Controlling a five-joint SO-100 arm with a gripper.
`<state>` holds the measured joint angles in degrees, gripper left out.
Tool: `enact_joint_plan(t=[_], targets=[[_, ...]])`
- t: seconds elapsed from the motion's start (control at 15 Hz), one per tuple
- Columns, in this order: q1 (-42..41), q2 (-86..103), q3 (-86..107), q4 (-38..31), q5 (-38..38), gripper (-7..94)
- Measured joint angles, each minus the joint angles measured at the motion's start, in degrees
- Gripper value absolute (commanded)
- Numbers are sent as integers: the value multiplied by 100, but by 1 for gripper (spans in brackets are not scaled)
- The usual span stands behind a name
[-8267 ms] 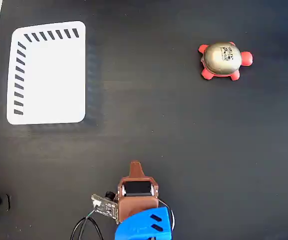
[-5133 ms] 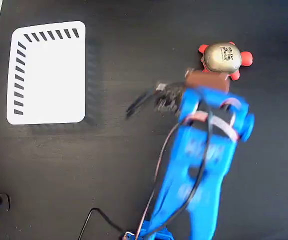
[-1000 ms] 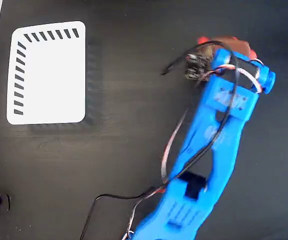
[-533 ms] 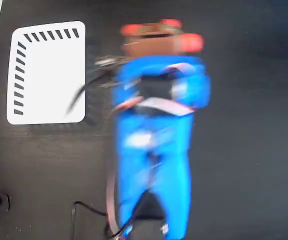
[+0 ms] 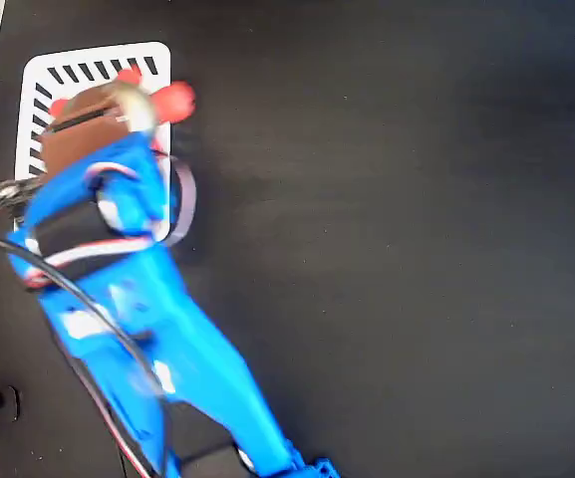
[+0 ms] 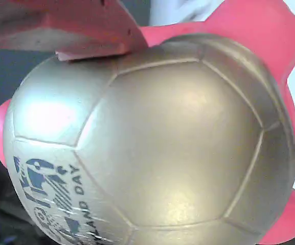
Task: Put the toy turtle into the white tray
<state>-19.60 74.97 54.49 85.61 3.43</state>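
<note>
Across the black table [image 5: 387, 249], we have swung from the far right to the white tray [image 5: 98, 62], our hand [image 5: 93, 119] clamped on the toy turtle [image 5: 143, 100] above it, so release comes next.

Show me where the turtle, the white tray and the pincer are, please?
turtle [image 6: 178, 138], wrist view, middle of its gold shell.
white tray [image 5: 98, 60], fixed view, striped top edge.
pincer [image 5: 93, 115], fixed view, brown end over the tray, shut on the turtle.

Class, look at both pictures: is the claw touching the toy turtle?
Touching. The wrist view shows a claw finger pressed flat onto the toy turtle shell, with no gap.
</note>
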Motion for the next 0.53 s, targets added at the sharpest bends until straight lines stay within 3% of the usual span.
enact_joint_plan(t=[0.53], targets=[[-589, -1731, -1160, -70, 237, 0]])
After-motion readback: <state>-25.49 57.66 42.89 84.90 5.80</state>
